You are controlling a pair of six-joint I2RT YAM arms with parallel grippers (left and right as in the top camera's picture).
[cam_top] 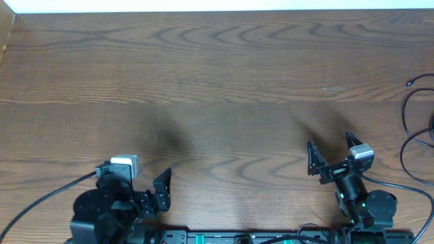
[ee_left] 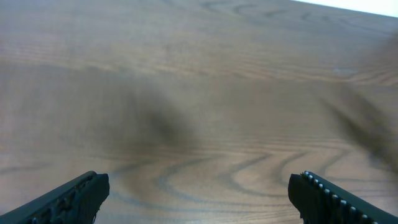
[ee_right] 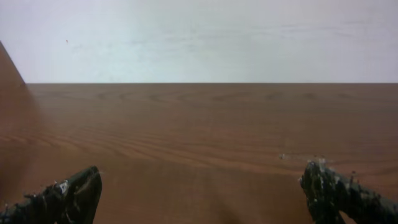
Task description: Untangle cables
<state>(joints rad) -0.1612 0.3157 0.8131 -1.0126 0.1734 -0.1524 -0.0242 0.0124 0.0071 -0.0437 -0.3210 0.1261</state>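
Both claws are spread to their widest and nothing is held in either. The right claw is poised over bare wood of the counter, and the left claw is set well apart from the right claw, on the side away from the cords. The cables are found just beyond the right claw's outer side, as thin black loops with a small plug end. Part of them is cut off by the overhead view, so how they are tangled cannot be told.

Several failures can be expected from here. The cords are shown in neither wrist view, so a reach may be aimed badly. Because the strands are thin and lie flat, the wood may be scraped or nothing caught. If two strands are pinched together, a knot is likely tightened when they are pulled. Loops lying farthest from the right claw may be dragged off the counter. If the left claw is sent across, the right claw's arm may be struck.
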